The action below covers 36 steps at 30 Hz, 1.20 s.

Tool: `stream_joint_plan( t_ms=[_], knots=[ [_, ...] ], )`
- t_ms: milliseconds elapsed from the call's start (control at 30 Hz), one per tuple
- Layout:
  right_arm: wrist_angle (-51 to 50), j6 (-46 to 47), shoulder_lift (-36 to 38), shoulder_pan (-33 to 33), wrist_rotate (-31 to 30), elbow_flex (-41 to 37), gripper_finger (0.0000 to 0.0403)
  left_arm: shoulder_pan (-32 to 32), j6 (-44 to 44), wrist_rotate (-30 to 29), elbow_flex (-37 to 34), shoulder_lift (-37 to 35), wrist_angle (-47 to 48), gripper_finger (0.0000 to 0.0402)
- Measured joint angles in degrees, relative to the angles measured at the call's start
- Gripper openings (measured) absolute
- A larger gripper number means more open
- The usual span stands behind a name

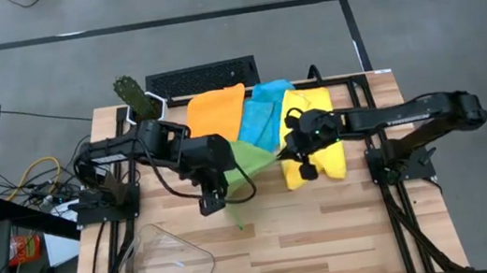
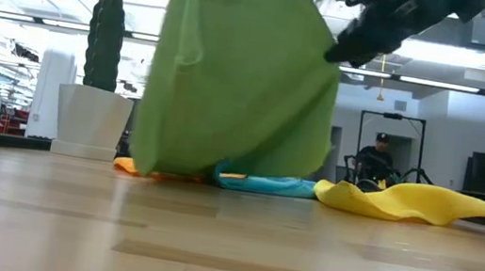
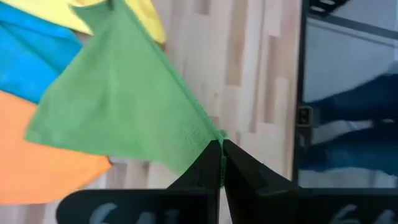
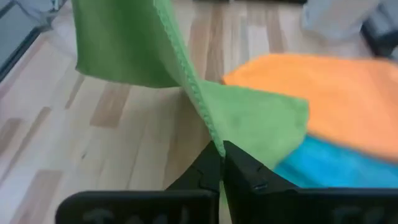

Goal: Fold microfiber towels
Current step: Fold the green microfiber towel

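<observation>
A green microfiber towel (image 2: 241, 78) hangs spread between my two grippers over the middle of the table. Its lower edge (image 2: 180, 172) reaches down to the towels behind it; whether it touches them does not show. My left gripper (image 1: 213, 201) is shut on one corner, my right gripper (image 1: 298, 161) on another. The orange towel (image 1: 215, 114), light blue towel (image 1: 265, 107) and yellow towel (image 1: 319, 150) lie flat and overlapping at the table's far side. My left gripper pinches a corner of the green towel (image 3: 213, 140) between its two fingers, slanting down from above. The cloth fans out from the fingertips and hangs below them. My right gripper pinches another corner (image 4: 217, 147) at a stitched edge, also slanting down. From this corner the hemmed edge (image 4: 186, 74) runs up and away, and the cloth hangs lifted.
A green cactus in a white pot (image 1: 135, 96) stands at the far left corner, beside a black grille-like object (image 1: 202, 75). A clear plastic bin (image 1: 171, 264) lies near the front left. Bare wood (image 1: 332, 238) spans the near half. A person (image 2: 374, 159) sits beyond the table.
</observation>
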<state>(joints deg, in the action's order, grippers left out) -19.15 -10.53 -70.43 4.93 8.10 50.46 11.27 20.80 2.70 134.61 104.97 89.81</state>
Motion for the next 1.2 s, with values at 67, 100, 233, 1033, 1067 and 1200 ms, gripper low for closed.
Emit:
stream_joint_plan(
  t_ms=[67, 100, 233, 1033, 1067, 1200],
  knots=[
    [-1.7, 1.0, 0.8, -0.3, 0.4, 0.0, 0.0040, 0.0, -0.2, 0.0, 0.0, 0.0, 0.0, 0.0000],
    [-2.3, 1.6, 0.9, -0.8, 1.3, 0.0, 0.0041, 0.2, -0.3, 0.4, 0.0, 0.1, 0.0, 0.0000],
    [-3.5, 2.9, 0.1, -3.8, 4.2, 0.0, 0.0042, 1.3, 1.2, 3.3, -1.7, 0.1, 0.0, 0.0000],
    [9.4, -2.7, -19.4, -14.0, 2.1, -4.5, 0.0203, 7.5, 8.8, 1.8, -2.4, 0.1, 0.2, 0.0000],
    [11.4, -2.8, -19.3, -14.6, 2.1, -5.0, 0.0201, 7.5, 8.3, 1.6, -2.4, 0.1, 0.2, 0.0000],
    [18.4, -2.9, -20.4, -16.6, 2.1, -6.0, 0.0195, 7.4, 6.2, 1.3, -2.4, 0.1, 0.2, 0.0000]
  ],
)
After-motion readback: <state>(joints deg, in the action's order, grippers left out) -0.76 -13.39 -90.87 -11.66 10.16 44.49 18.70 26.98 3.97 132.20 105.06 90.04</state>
